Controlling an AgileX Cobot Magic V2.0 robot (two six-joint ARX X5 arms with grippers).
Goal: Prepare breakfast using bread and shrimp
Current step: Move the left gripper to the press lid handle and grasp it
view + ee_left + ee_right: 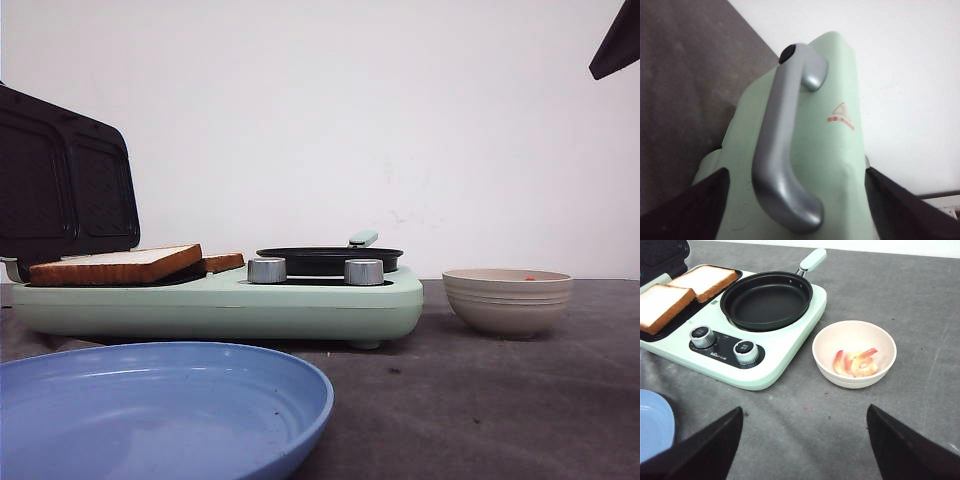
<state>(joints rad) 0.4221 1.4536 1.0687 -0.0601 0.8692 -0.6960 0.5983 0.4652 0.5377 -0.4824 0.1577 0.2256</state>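
Shrimp looks soft and slippery in the bowl; pinch its thick curved middle. Right gripper hangs wide open, left gripper likewise.

This looks like a test bench made up as a kitchen – not a real home. A mint-green breakfast maker stands on a grey mat before a bare white wall. Right of the maker sits a beige bowl, in front of it a blue plate.
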